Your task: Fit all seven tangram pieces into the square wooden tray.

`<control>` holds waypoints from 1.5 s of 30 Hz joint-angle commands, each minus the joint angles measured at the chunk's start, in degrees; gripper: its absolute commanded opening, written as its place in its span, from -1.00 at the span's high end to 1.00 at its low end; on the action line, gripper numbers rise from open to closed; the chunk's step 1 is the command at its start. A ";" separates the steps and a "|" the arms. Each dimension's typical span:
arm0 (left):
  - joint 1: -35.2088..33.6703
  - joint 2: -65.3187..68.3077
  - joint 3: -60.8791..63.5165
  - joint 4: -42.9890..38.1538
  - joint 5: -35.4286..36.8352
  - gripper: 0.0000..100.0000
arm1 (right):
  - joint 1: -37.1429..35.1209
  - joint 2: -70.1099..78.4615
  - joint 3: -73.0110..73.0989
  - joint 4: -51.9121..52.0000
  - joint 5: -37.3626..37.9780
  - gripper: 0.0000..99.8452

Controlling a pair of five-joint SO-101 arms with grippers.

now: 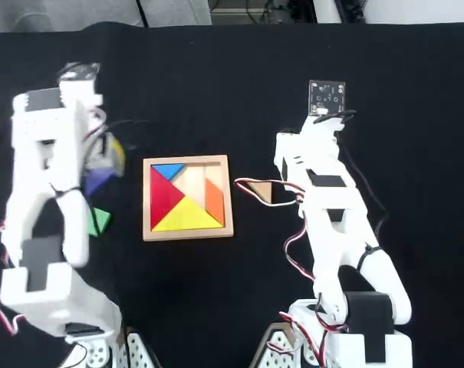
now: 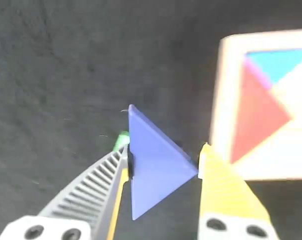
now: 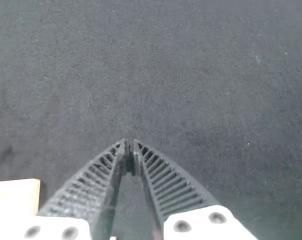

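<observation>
The square wooden tray [image 1: 147, 201] lies mid-table and holds a light blue triangle [image 1: 168, 169], a red triangle [image 1: 163, 198], a yellow triangle [image 1: 189, 218] and an orange piece [image 1: 214, 199]. Bare wood shows along its far side. My left gripper [image 2: 164, 150] hangs left of the tray [image 2: 220, 100], shut on a dark blue triangle [image 2: 155, 165], which also shows from above [image 1: 99, 182]. A green piece [image 1: 97, 221] lies on the cloth under the left arm and peeks out behind the grey finger [image 2: 122, 140]. My right gripper [image 3: 128, 145] is shut on nothing above bare cloth.
A tan piece [image 1: 261, 190] lies on the black cloth just right of the tray, beside the right arm [image 1: 324, 192]. A pale wooden corner [image 3: 16, 192] shows near the right gripper's base. Black cloth covers the whole table.
</observation>
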 commanded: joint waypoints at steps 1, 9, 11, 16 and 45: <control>9.80 -9.85 -1.98 -0.79 20.04 0.65 | 3.78 -3.12 -0.75 -1.14 -1.14 0.98; 26.15 -9.58 6.02 -11.69 41.32 0.64 | 10.29 -2.77 -1.71 -1.23 -9.76 0.97; 29.23 -8.79 8.13 -17.23 42.55 0.64 | 10.73 -2.68 -1.71 -1.23 -10.11 0.97; 31.87 -5.89 11.74 -29.36 45.45 0.65 | 10.73 -2.68 -1.63 -1.23 -10.02 0.97; 31.87 11.43 4.88 -35.08 66.90 0.64 | 10.37 -2.68 -1.19 -2.99 -9.93 0.97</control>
